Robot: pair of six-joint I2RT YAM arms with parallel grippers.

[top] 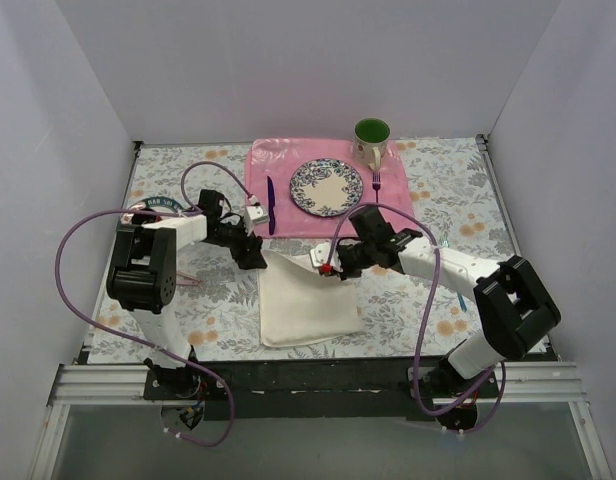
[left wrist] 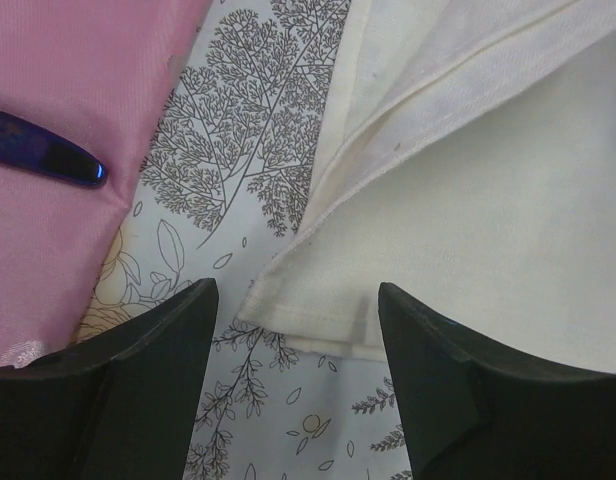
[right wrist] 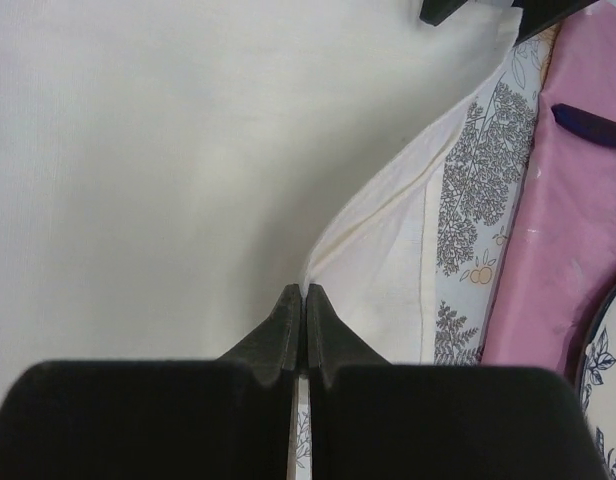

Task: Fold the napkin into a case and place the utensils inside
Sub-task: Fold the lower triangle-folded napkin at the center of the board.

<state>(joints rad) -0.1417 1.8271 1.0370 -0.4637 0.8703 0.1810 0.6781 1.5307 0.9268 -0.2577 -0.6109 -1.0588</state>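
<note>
The cream-white napkin (top: 306,305) lies partly folded on the floral tablecloth, between the arms. My right gripper (top: 329,267) is shut on a raised fold at the napkin's far right edge; in the right wrist view its closed tips (right wrist: 305,293) pinch the cloth (right wrist: 188,150). My left gripper (top: 254,254) is open at the napkin's far left corner; in the left wrist view that corner (left wrist: 308,320) lies between my spread fingers, around my gripper's middle (left wrist: 296,292), untouched. The iridescent utensils are mostly hidden; only a thin teal sliver (top: 460,298) shows by the right arm.
A pink placemat (top: 288,160) at the back holds a patterned plate (top: 326,187), a dark purple knife (top: 270,205) and a dark purple fork (top: 376,183). A green mug (top: 371,140) stands behind the plate. A round coaster (top: 160,206) lies under the left arm.
</note>
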